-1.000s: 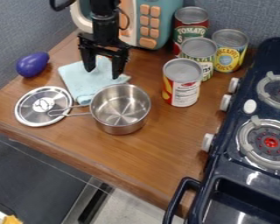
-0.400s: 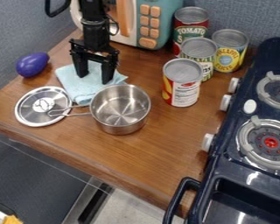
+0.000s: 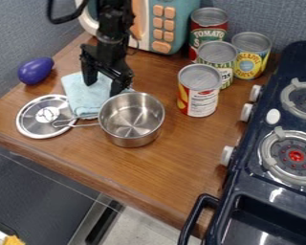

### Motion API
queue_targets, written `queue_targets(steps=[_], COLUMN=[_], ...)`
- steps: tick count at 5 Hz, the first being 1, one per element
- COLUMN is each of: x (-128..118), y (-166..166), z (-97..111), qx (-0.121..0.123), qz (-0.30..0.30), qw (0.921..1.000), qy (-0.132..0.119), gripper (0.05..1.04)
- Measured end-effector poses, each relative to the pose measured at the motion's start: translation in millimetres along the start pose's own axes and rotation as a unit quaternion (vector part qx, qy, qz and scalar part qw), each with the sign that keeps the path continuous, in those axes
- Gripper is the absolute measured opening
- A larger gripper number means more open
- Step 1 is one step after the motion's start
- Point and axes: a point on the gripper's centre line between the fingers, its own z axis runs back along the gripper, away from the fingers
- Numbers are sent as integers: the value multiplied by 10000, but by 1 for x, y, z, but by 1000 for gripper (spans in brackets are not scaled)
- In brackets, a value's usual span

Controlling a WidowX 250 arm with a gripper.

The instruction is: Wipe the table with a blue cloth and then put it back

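Observation:
My black gripper (image 3: 103, 87) hangs over the light blue cloth (image 3: 85, 99) at the upper left of the work surface. Its two fingers stand apart, their tips down at the cloth. Whether they touch the cloth I cannot tell. The cloth lies crumpled on the wooden table (image 3: 117, 167), between the lid and the pot, partly hidden by the gripper. Its lower end lies by the pot's handle.
A steel pot (image 3: 131, 119) stands just right of the cloth, and a metal lid (image 3: 46, 116) lies to its left. Behind are a purple toy eggplant (image 3: 35, 71) and a toy microwave (image 3: 165, 24). Several cans (image 3: 199, 91) and a dark blue stove (image 3: 261, 182) stand on the right.
The gripper has shifted slightly left and turned, its right finger now lower in the view. The cloth's right edge has drawn in, and its outline has shifted a little.

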Motion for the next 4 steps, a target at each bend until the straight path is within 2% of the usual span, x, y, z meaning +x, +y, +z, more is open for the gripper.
queue_targets(steps=[1,2,3,4], x=[2,-3,-11,-15], y=[4,4,5,3], z=[-1,-3,-5,-5], qx=[-223,-522,-784,-883], qz=[26,313,608,671], qw=[9997,9980,9945,9929], qy=[91,151,336,434], gripper=[1000,999,997,997])
